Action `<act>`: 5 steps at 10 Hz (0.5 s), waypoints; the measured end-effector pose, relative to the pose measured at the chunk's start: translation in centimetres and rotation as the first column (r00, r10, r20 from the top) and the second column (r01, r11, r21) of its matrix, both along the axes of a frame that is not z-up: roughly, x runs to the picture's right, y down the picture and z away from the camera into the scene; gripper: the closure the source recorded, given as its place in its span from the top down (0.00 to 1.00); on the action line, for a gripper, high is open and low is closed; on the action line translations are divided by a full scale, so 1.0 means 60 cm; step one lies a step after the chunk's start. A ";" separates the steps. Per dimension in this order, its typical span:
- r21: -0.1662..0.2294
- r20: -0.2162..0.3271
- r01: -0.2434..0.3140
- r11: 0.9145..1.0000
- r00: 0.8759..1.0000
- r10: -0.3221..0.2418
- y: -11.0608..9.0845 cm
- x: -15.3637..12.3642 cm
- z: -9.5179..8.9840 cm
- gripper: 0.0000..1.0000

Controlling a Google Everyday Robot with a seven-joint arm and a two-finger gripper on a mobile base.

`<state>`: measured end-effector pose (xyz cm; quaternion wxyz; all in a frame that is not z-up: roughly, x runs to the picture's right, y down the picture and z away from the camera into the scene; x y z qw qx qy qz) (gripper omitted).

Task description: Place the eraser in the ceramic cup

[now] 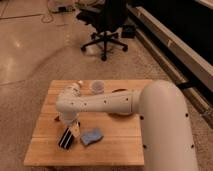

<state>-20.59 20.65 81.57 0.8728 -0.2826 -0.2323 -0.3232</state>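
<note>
One long white robot arm (105,102) stretches leftward across the light wooden table (120,147), and we see its yellowish-tan gripper (67,138) low over the near left part of the top. We cannot tell whether it is spread or pressed together. Just right of it, the lumpy blue eraser (91,136) lies on the wood. The small pale ceramic cup (96,87) stands near the far edge, well apart from both.

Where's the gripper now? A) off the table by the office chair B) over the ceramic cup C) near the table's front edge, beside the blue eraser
C: the gripper sits low over the front of the table, next to the blue eraser; the ceramic cup stands at its far edge.
</note>
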 end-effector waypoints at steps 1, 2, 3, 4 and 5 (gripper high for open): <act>-0.011 0.004 -0.003 1.000 1.000 0.003 0.004 0.010 0.010 0.80; -0.022 0.012 0.002 1.000 1.000 -0.002 0.011 0.010 0.016 0.80; -0.031 0.017 0.006 1.000 1.000 -0.006 0.015 0.011 0.019 0.80; -0.039 0.018 0.011 0.999 1.000 -0.010 0.017 0.012 0.020 0.75; -0.049 0.025 0.017 0.999 1.000 -0.016 0.020 0.009 0.020 0.65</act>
